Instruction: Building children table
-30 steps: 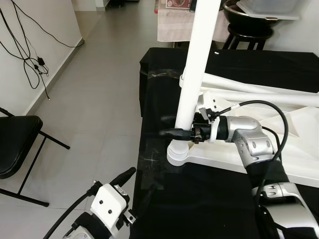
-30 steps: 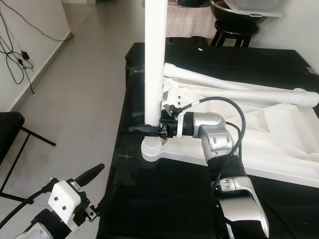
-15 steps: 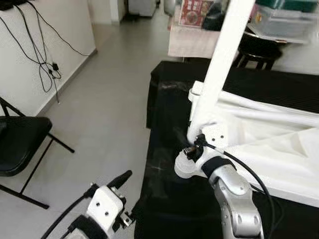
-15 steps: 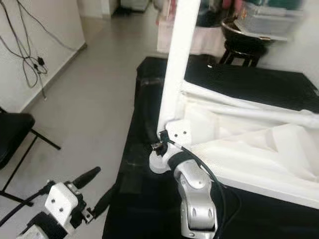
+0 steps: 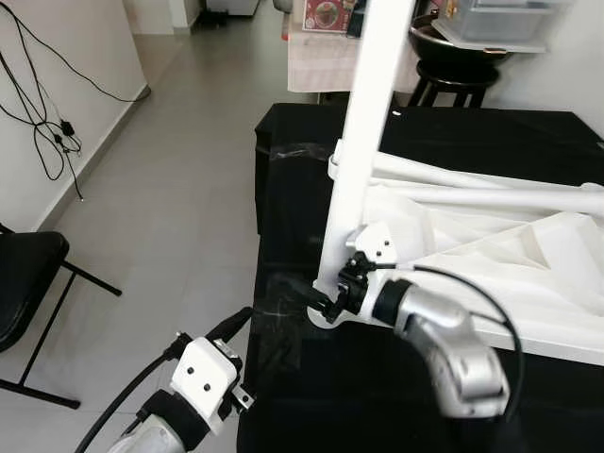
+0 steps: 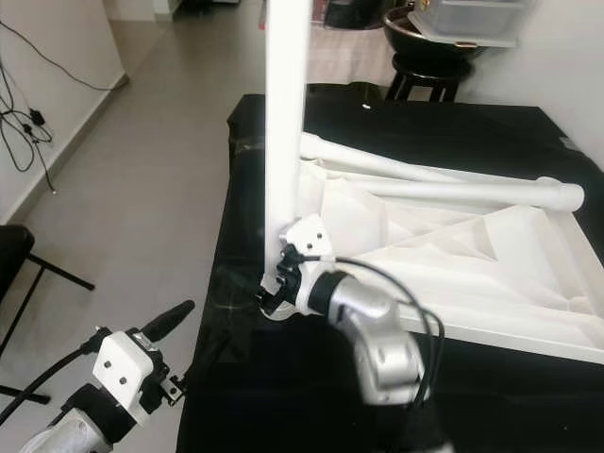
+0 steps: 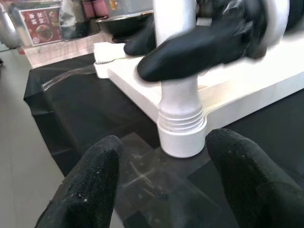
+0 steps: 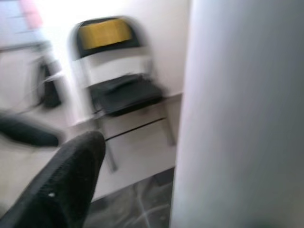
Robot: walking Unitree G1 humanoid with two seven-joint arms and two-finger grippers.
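right gripper point(image 5: 326, 304) | I am closing my fingers around the white leg point(image 5: 363, 142), low by its threaded collar | stiff, smooth, top-heavy; low hold is steadiest | left gripper point(image 7: 159, 183) is hanging open, apart

A black folding chair point(image 5: 24, 283) stands on the grey floor point(image 5: 179, 179) near wall cables point(image 5: 42, 123).

White table leg point(image 5: 363, 142) upright in corner socket of inverted tabletop point(image 5: 528, 274).
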